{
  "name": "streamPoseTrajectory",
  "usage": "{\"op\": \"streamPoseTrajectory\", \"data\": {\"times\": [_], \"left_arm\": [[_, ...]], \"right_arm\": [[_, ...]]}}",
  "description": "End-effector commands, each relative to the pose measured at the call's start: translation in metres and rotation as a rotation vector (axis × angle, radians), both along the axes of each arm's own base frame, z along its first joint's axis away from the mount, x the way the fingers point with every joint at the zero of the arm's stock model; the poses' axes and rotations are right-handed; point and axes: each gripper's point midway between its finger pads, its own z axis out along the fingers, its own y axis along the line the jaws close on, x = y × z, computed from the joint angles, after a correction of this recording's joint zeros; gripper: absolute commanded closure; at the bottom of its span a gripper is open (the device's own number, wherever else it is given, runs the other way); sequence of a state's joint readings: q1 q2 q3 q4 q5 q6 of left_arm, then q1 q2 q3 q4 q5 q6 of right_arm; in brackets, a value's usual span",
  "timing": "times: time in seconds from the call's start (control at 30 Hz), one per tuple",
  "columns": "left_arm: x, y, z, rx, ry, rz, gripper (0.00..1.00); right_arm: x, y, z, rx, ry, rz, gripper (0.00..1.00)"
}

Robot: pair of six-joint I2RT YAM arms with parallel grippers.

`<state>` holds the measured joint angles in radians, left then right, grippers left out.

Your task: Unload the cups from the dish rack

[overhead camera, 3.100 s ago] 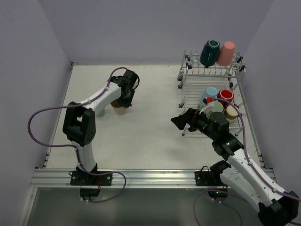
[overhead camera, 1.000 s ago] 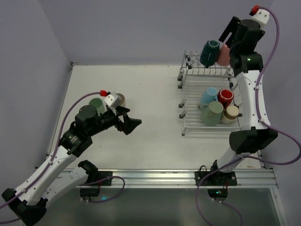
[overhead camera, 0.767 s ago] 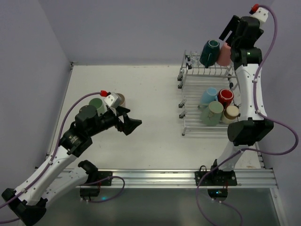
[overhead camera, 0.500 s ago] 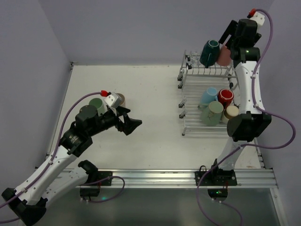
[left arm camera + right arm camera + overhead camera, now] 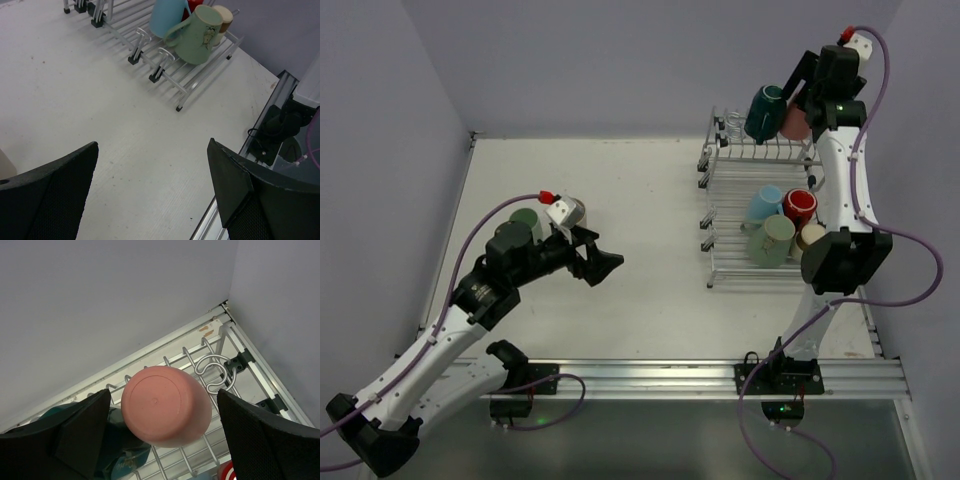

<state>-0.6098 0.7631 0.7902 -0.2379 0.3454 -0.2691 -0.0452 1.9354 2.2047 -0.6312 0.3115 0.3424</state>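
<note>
No readable text, labels or numbers anywhere, small print on sage green mug (image 5: 196,34) illegible

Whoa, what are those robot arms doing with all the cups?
They are emptying a dish rack. The right gripper is open at the top tier, its fingers either side of an upside-down pink cup, not squeezing it yet. A dark teal cup sits beside it, and four more cups wait on the lower tier. The left gripper is open and empty above the table.
</note>
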Motion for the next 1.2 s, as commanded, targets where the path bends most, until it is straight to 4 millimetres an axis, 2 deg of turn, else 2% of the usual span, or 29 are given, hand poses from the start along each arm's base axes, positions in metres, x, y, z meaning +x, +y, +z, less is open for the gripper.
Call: {"op": "streamPoseTrajectory", "data": {"times": [0.0, 0.47, 0.67, 0.8, 0.83, 0.93, 1.0, 1.13, 1.17], "left_arm": [[0.001, -0.004, 0.007, -0.015, -0.037, -0.021, 0.07], [0.003, -0.004, 0.004, -0.007, -0.027, -0.015, 0.07], [0.003, -0.004, 0.004, -0.006, -0.030, -0.012, 0.07], [0.003, -0.004, 0.003, -0.004, -0.028, -0.011, 0.07], [0.003, -0.004, 0.003, -0.004, -0.027, -0.011, 0.07], [0.004, -0.004, 0.002, -0.004, -0.023, -0.009, 0.07], [0.004, -0.004, 0.002, -0.004, -0.021, -0.008, 0.07], [0.005, -0.005, 0.001, -0.003, -0.014, -0.009, 0.07], [0.005, -0.006, 0.001, -0.005, -0.012, -0.010, 0.07]], "right_arm": [[0.004, 0.005, 0.004, 0.018, -0.015, 0.028, 0.10], [0.005, -0.002, -0.010, 0.012, 0.008, -0.017, 0.22], [0.005, -0.010, -0.010, -0.006, 0.006, -0.051, 0.32], [0.001, -0.015, 0.001, -0.017, -0.019, -0.071, 0.39], [0.000, -0.018, 0.004, -0.024, -0.030, -0.083, 0.45], [-0.005, -0.020, 0.014, -0.029, -0.053, -0.093, 0.53], [-0.010, -0.020, 0.026, -0.028, -0.090, -0.091, 0.56], [-0.020, -0.018, 0.045, -0.023, -0.158, -0.087, 0.58], [-0.021, -0.017, 0.041, -0.020, -0.153, -0.083, 0.59]]}}
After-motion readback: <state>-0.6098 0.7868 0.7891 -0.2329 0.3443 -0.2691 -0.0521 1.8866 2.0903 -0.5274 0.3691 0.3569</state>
